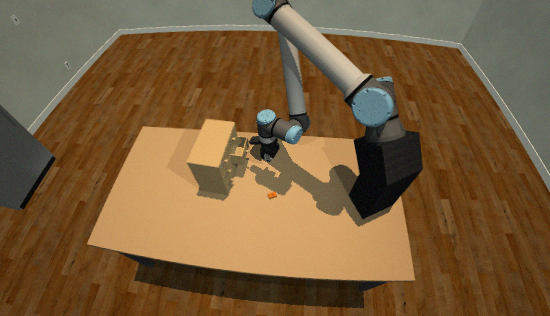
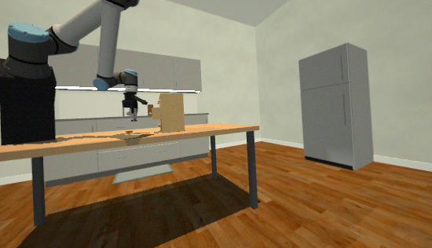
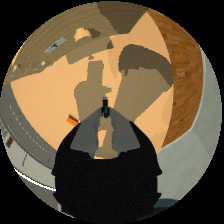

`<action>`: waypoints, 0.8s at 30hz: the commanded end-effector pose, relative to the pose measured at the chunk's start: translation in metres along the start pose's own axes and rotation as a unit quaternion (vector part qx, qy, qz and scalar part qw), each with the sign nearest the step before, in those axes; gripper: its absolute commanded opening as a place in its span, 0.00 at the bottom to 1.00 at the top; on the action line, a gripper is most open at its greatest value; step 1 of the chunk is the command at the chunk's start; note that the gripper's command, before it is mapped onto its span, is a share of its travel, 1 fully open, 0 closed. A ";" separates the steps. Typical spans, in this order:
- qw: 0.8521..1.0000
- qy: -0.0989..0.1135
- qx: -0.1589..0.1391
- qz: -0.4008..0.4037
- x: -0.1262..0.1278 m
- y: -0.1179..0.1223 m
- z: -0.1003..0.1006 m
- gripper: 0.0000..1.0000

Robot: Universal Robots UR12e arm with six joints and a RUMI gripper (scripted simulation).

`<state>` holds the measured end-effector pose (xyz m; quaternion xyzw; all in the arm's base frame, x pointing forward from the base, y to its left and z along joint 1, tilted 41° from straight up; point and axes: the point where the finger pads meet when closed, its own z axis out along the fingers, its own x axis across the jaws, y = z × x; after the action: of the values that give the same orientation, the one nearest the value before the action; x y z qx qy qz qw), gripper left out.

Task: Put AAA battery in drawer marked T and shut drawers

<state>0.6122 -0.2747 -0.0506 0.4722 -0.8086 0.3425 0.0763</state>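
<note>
The wooden chest (image 1: 212,144) (image 2: 173,112) stands upright on the table, its front towards the arm. One drawer (image 1: 240,153) (image 2: 155,113) juts out from its front. The chest front also shows at the upper left of the wrist view, but no letter T can be read. My gripper (image 1: 267,158) (image 2: 133,119) (image 3: 105,107) hangs above the table in front of the chest, clear of the drawer. Its fingers are nearly together on a small dark, narrow thing, which looks like the AAA battery (image 3: 105,106). The battery is too small to make out clearly in the top and exterior views.
A small orange object (image 1: 271,195) (image 2: 129,131) (image 3: 72,120) lies on the table (image 1: 200,237), nearer the front edge than the gripper. The arm's dark base (image 1: 382,172) (image 2: 27,107) stands at the other end from the chest. The forearm reaches down behind the gripper.
</note>
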 end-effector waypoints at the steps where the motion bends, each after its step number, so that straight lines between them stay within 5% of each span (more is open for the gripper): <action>1: 0.995 -0.004 0.008 -0.100 -0.011 -0.004 0.000 0.02; 24: 0.989 -0.003 0.007 -0.148 -0.014 -0.002 -0.003 0.02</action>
<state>0.6209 -0.2655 -0.0554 0.5873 -0.7284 0.3314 0.1215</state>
